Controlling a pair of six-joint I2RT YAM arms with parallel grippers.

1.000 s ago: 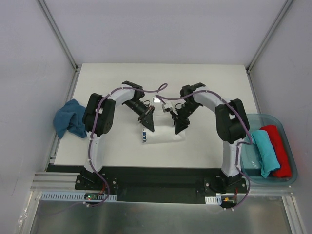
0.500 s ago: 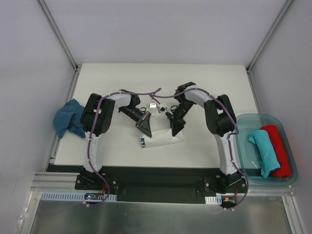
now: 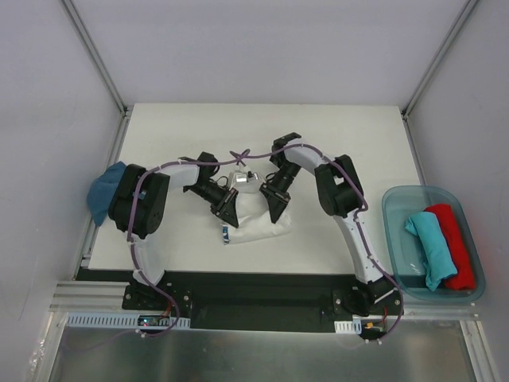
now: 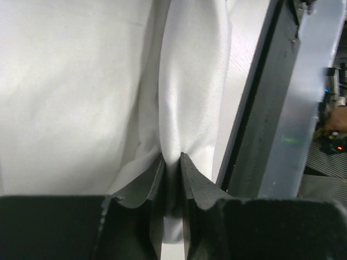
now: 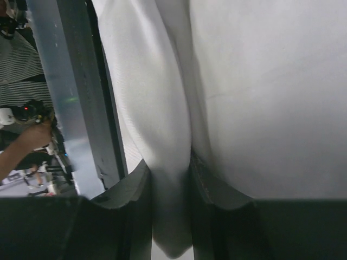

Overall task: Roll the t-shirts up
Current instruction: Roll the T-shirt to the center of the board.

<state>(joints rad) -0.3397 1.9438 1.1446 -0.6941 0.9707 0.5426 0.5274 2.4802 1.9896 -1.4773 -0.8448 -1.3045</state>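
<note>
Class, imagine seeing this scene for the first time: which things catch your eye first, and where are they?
At the middle of the table, the left gripper and right gripper each pinch a fold of the white t-shirt bunched between them. At the right edge, a clear bin holds a rolled teal t-shirt beside a rolled red t-shirt. A dark blue t-shirt lies crumpled at the table's left edge.
</note>
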